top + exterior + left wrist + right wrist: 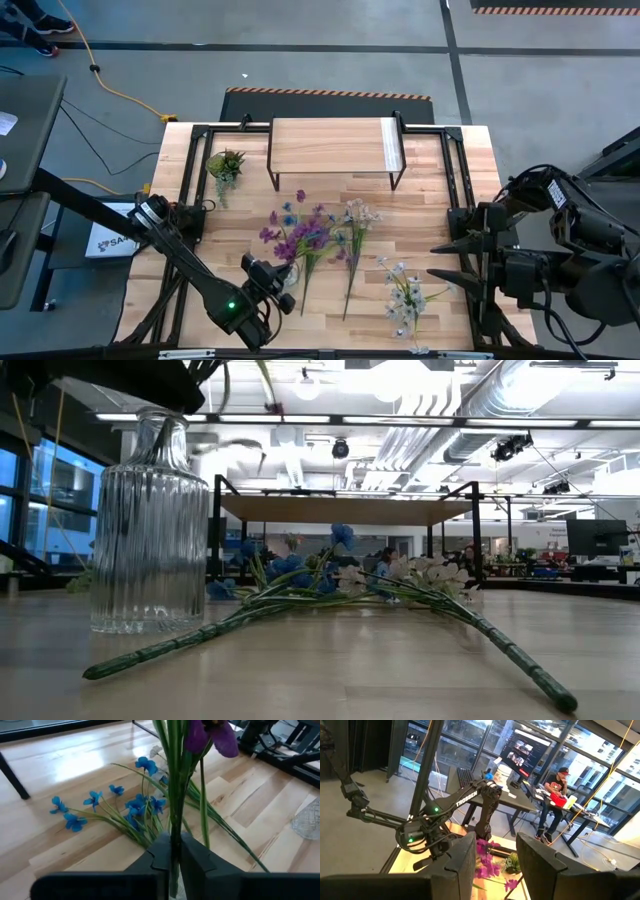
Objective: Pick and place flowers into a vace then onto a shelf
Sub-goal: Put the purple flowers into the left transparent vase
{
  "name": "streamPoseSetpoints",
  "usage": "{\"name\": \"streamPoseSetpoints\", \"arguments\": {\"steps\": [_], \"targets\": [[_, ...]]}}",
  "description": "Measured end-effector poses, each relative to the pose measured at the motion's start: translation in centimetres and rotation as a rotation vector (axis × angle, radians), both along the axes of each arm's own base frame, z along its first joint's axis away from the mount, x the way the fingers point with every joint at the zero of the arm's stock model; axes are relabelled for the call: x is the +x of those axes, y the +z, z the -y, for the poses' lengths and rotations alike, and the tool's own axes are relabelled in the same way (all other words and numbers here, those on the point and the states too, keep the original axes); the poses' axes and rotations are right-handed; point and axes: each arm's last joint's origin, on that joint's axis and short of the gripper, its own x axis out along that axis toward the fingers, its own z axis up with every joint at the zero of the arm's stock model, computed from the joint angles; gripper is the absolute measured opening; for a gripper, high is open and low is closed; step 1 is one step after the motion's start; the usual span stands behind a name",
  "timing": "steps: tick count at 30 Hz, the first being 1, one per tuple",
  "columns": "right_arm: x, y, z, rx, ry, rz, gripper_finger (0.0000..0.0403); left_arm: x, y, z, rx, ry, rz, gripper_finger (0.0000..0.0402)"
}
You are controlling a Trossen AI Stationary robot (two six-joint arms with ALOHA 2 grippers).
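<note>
The purple spray [210, 735] is in my left pincer [172, 852]: my two dark fingers are clenched on its bundle of thin green stems, and broad purple petals hang at the top of my left wrist view. From above, that spray stands over the near-left part of the table [440, 190], with my left pincer [268, 280] just in front of it.

The rest of the flowers lie flat on the pale wood planks. I count three more sprays from above: a bright blue one [318, 235] just beside the purple, a white and pale pink one [358, 218] to its right, and a pale bluish-white one [405, 290] near the front right. All have long, thin, ribbed green stems and small soft blossoms. Under my left wrist the blue blossoms [137, 805] spread out on the boards.

One clear glass vase [150, 525] with vertical ribs and a narrow neck stands upright on the table, at the left of the low view. From overhead it is mostly hidden under my left arm.

The shelf [333, 146] is one low rectangular riser with a light wood top on thin black legs, at the far middle of the table. One small green spiky potted plant [226, 163] sits to its left.

My right pincer [447, 260] hangs at the table's right edge, fingers apart and grasping nothing. A person [555, 790] sits at a desk beyond the table.
</note>
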Motion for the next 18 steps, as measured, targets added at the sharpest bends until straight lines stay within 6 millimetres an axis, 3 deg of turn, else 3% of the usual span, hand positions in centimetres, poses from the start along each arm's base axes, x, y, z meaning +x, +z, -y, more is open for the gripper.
{"name": "streamPoseSetpoints", "arguments": {"steps": [6,18], "targets": [[0.0,0.01,0.0,0.001,0.0,0.001,0.0134,0.0,-0.03,0.02,0.004,-0.008,-0.017,0.0056],[0.0,0.02,0.0,0.002,0.0,0.001,0.0134,0.04,-0.02,0.07,-0.001,-0.01,-0.013,0.0138]]}}
